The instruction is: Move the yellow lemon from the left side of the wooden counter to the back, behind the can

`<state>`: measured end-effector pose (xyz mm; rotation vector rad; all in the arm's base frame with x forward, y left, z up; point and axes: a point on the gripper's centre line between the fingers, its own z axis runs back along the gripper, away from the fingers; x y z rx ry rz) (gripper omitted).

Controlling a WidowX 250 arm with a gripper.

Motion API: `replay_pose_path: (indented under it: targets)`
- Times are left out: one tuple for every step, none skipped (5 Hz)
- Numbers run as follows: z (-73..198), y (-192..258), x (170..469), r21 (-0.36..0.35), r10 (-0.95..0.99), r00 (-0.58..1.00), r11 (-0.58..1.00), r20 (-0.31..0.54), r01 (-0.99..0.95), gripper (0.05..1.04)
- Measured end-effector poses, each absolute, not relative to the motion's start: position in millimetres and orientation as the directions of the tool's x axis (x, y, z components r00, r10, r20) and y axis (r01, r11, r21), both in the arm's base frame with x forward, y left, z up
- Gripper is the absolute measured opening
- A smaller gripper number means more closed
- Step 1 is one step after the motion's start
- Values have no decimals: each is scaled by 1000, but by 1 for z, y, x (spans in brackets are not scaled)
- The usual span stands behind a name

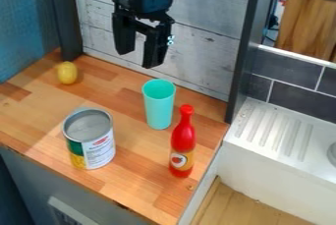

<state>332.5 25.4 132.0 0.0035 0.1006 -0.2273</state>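
- As we look in, the black gripper (138, 58) hangs above the counter (125, 89), in front of the grey plank wall (200, 54), jaws well parted and nothing between them.
- Nearest below it, the turquoise cup (158, 105) stands upright, mouth up, no contact with the gripper; so no grasp made, no lift under way, I'd judge.
- Right beside the cup, a tall red bottle (182, 143), upright: that's the tight spot, easily knocked.
- Over on the cup's other side, nearer the camera, a labelled can (90, 139), upright.
- Back by the dark post (66, 17), a yellow lemon-like thing (67, 72), well apart.
- Off past the counter's edge, a white ribbed drainboard (267, 130).
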Motion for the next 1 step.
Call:
replay_pose_path:
  targets:
    - [132, 25, 333, -8, -225, 969, 974, -100, 225, 1001]
